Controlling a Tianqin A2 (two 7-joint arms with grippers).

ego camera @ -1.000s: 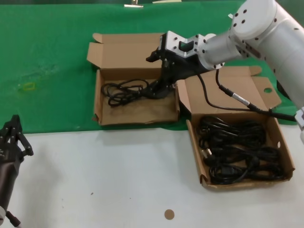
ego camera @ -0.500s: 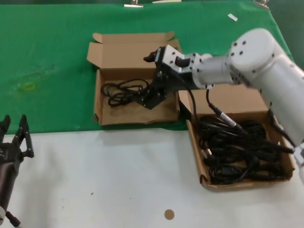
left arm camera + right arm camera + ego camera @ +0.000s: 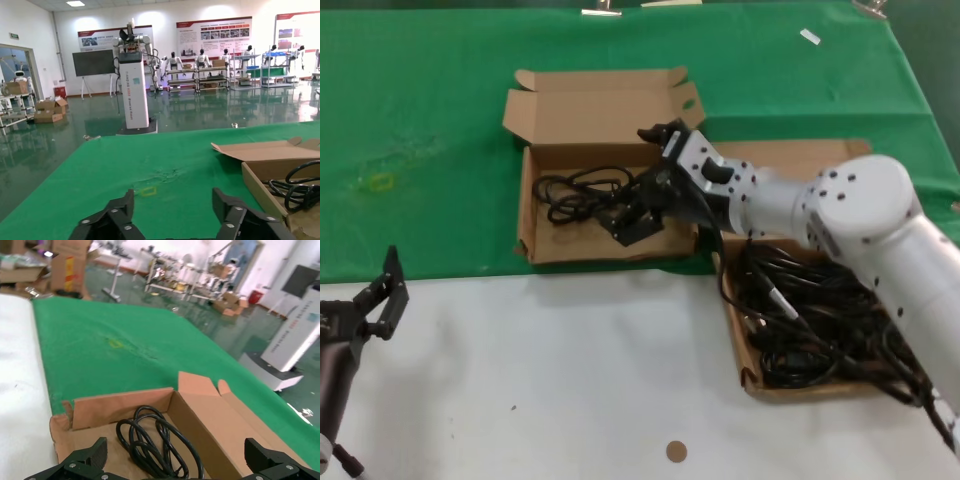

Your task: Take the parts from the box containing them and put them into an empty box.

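The far-left cardboard box [image 3: 595, 115] holds one coiled black cord [image 3: 575, 192]. The box on the right [image 3: 790, 390] holds a pile of several coiled cords [image 3: 810, 320]. My right gripper [image 3: 632, 215] is open and low over the right half of the left box, with its arm reaching across the right box. In the right wrist view the right gripper [image 3: 175, 447] is spread wide with the cord [image 3: 150, 437] lying loose on the box floor between the fingers. My left gripper [image 3: 382, 300] is open and empty at the front left; it also shows in the left wrist view [image 3: 173, 202].
The left box lies on a green cloth [image 3: 420, 120], which has a small yellow mark [image 3: 380, 182]. A white tabletop [image 3: 570, 380] with a brown round spot [image 3: 676, 451] runs along the front. The left box's wall [image 3: 260, 185] shows in the left wrist view.
My right arm has swung lower across the right box, and its gripper has shifted slightly left and toward the front inside the left box. My left gripper has opened partway and stayed in place.
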